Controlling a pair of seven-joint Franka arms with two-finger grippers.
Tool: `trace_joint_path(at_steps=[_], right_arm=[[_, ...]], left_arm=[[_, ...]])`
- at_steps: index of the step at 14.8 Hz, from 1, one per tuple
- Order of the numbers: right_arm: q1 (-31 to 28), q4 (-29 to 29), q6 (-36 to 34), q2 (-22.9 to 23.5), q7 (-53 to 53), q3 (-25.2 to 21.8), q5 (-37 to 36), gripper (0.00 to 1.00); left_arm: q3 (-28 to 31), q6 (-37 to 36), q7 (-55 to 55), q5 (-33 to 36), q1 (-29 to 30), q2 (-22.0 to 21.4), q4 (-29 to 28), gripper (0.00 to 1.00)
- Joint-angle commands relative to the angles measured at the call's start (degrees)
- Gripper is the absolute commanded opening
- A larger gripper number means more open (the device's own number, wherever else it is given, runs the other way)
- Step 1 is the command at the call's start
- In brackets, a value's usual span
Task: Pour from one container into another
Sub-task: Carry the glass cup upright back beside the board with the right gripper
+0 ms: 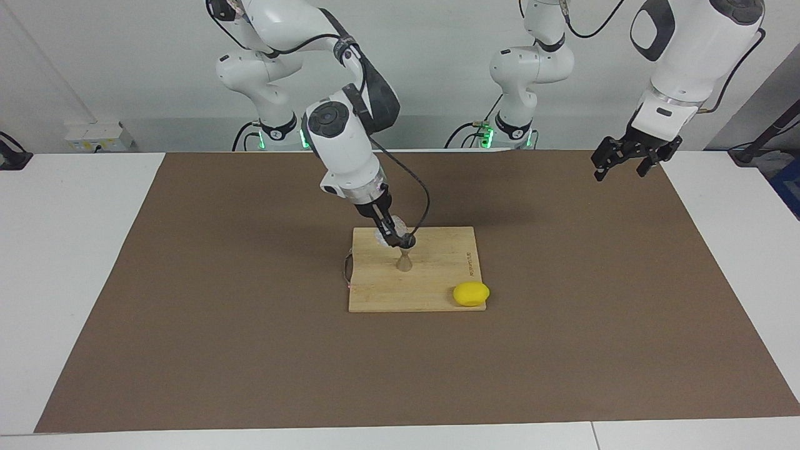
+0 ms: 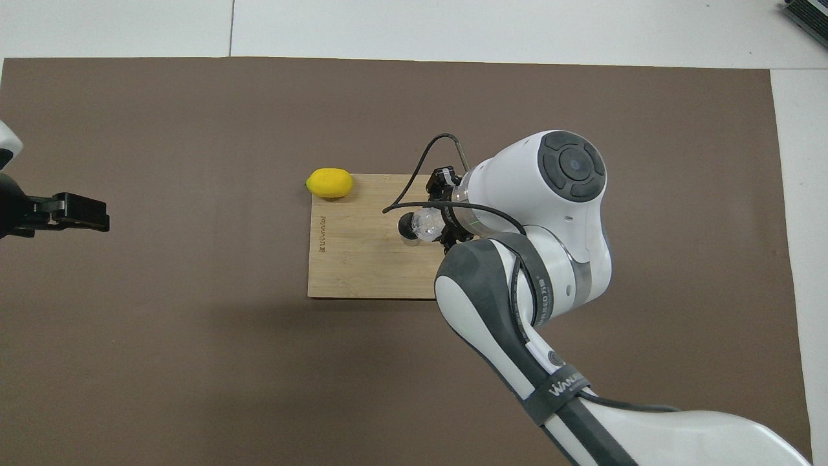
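My right gripper (image 1: 400, 239) is shut on the clear glass cup (image 1: 389, 229), which it holds tilted just above the wooden board (image 1: 437, 275). The cup's mouth leans over the top of the steel hourglass jigger (image 1: 405, 260), which stands upright near the board's middle. From overhead the glass cup (image 2: 428, 223) sits beside the jigger's dark mouth (image 2: 407, 225), with my right wrist covering much of the cup. No liquid can be made out. My left gripper (image 1: 619, 171) hangs open and empty high over the mat's edge at the left arm's end.
A yellow lemon (image 1: 471, 294) lies on the board's corner farthest from the robots, toward the left arm's end. A black cable loops from my right wrist over the board (image 2: 356, 259). The brown mat (image 1: 250, 350) covers the table around the board.
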Motion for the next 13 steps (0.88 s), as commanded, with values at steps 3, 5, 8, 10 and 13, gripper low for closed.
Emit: trace_joint_path(at_steps=[3,5,8,10,13], right_arm=[[-3.1,1.3,-1.5,0.0,-1.7,0.4,10.0,0.0],[-5.3,1.2,-2.6,-0.2,-3.7,0.4,14.0,0.0],[-10.0,1.2,-5.0,-0.7,-7.6,0.4,21.8,0.0],[-13.3,0.8,-6.4,-0.8,-10.3,0.4,27.0,0.0],[-17.7,-0.7,-6.6,-1.5,-10.6,0.3,32.5,0.0]], left_arm=[[0.6,-1.3,-1.6,0.8,-1.6,-0.2,1.2,1.0],[0.6,-1.0,-1.6,0.8,-1.5,-0.2,1.2,1.0],[0.6,-1.0,-1.6,0.8,-1.4,-0.2,1.0,1.0],[0.6,-1.0,-1.6,0.8,-1.3,-0.3,0.8,1.0],[0.6,-0.9,-1.6,0.8,-1.3,-0.3,0.8,1.0]])
